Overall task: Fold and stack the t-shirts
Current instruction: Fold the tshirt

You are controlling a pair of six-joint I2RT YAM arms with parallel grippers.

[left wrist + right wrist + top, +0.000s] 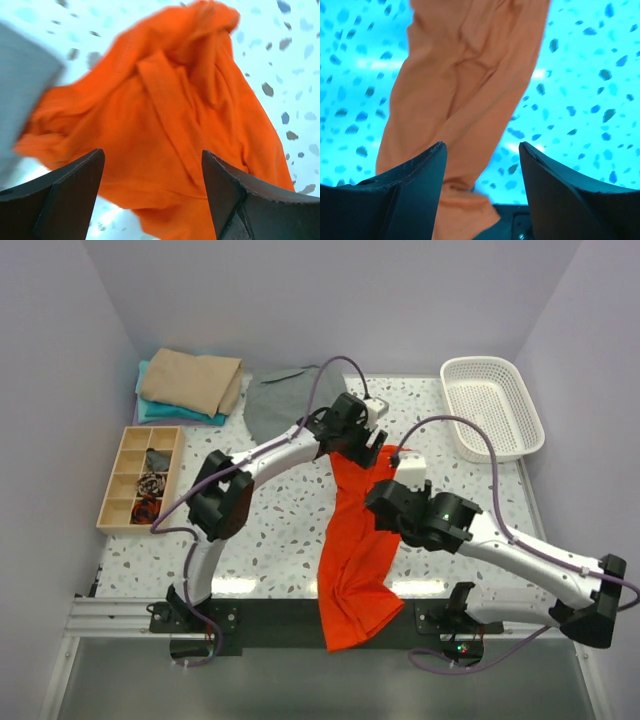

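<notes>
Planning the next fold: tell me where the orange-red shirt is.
Top view: the orange-red t-shirt lies bunched centrally on the table, from under the left gripper by the grey shirt, overhanging the near edge.

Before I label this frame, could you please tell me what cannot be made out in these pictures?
Top view: the left arm hides part of the grey t-shirt.
Top view: the tan t-shirt covers the teal t-shirt except its edges.
Top view: the wooden tray has contents too small to identify.
Left wrist view: blur smears the orange t-shirt, and the grey patch at the left edge cannot be identified.
</notes>
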